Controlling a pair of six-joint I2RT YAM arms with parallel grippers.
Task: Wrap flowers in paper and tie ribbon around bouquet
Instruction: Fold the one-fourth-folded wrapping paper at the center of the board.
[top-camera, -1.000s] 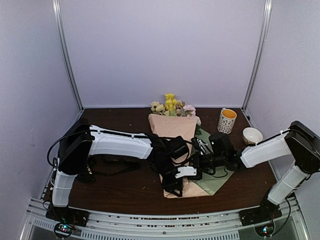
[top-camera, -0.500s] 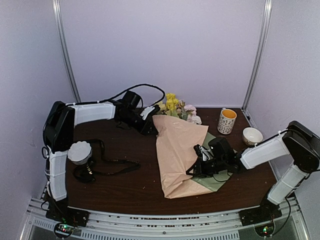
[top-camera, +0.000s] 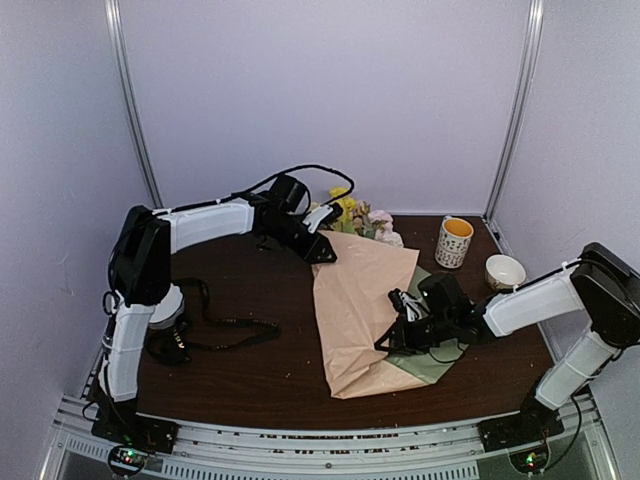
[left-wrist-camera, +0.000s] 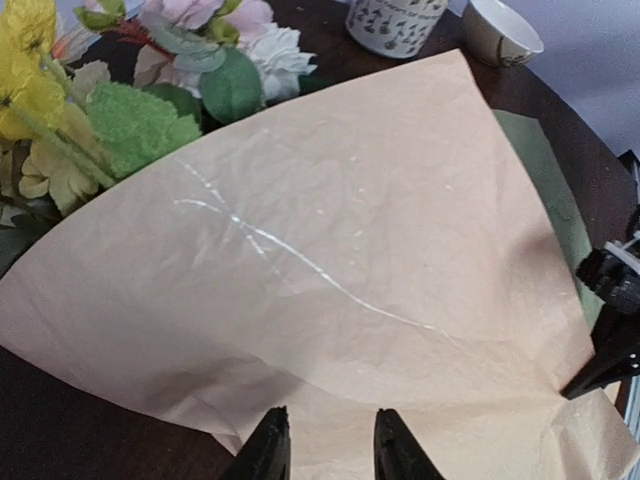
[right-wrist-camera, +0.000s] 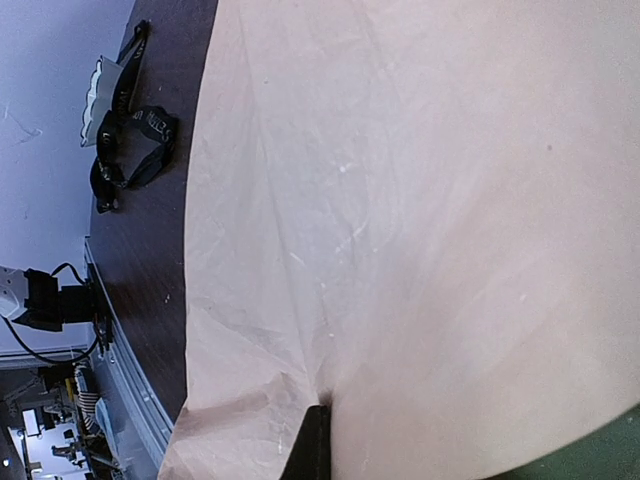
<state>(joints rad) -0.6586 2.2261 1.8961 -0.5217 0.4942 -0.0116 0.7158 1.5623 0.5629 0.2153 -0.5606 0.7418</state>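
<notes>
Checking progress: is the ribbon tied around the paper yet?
No, the ribbon lies loose on the table, left of the paper and apart from it.

I see a dark brown table (top-camera: 250, 390). A big tan paper (top-camera: 360, 290) lies on it in the middle, folded over, w/ a green bit showing under it at the near right. Flowers (top-camera: 365, 218) poke out at the paper's far edge. Far right: a mug (top-camera: 453, 241), orange inside, & a small white bowl (top-camera: 504, 271) near it. Left side: a black ribbon (right-wrist-camera: 152, 125) lies in loose loops, apart from the paper.
</notes>
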